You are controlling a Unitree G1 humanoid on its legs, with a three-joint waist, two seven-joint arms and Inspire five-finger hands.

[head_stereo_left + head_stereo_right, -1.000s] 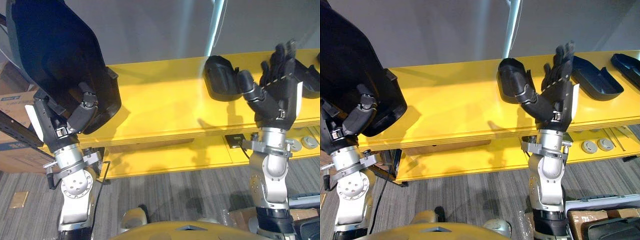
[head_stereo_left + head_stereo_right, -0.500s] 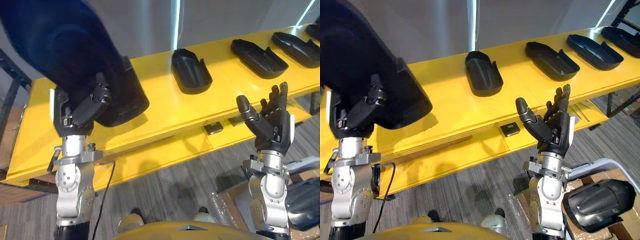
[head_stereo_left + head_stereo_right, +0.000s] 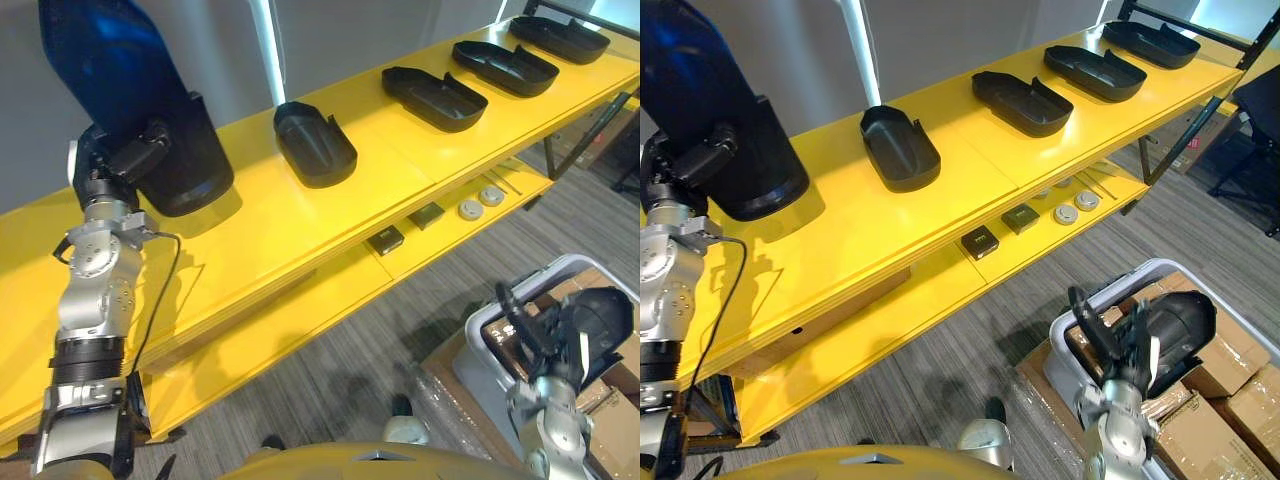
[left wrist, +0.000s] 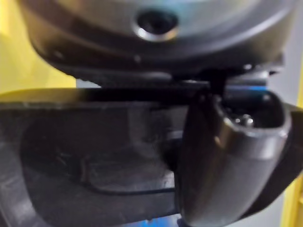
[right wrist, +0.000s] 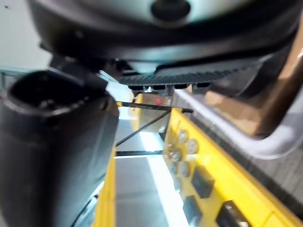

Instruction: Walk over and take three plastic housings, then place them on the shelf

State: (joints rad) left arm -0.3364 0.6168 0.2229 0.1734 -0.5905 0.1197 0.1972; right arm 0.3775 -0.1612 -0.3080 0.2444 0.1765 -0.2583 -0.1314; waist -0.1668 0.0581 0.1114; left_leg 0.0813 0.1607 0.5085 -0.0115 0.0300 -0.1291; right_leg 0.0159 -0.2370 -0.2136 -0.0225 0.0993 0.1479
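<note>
Now, held housing [image 3: 120, 70]: black plastic shell stands nearly upright at the left end of the yellow shelf [image 3: 260, 215], long axis vertical and leaning slightly. The upper end is cut off by the frame; whether the lower end touches the board cannot be told.
Left hand [image 3: 122, 165]: fingers clench the held housing's left side edge. The left wrist view shows the thumb lying inside the hollow, so the open side faces the palm.
Shelf top: four more shells lie hollow side up, well apart in a row, from the nearest lying housing [image 3: 315, 150] to the farthest lying housing [image 3: 560, 38], long axes across the board.
Right hand [image 3: 1125, 350]: low at the right, fingers straight and released, grasping nothing, over the near edge of a grey bin [image 3: 1060, 360].
Bin housing [image 3: 1175, 315]: rounded side up just beyond the fingers; contact is hard to make out.
</note>
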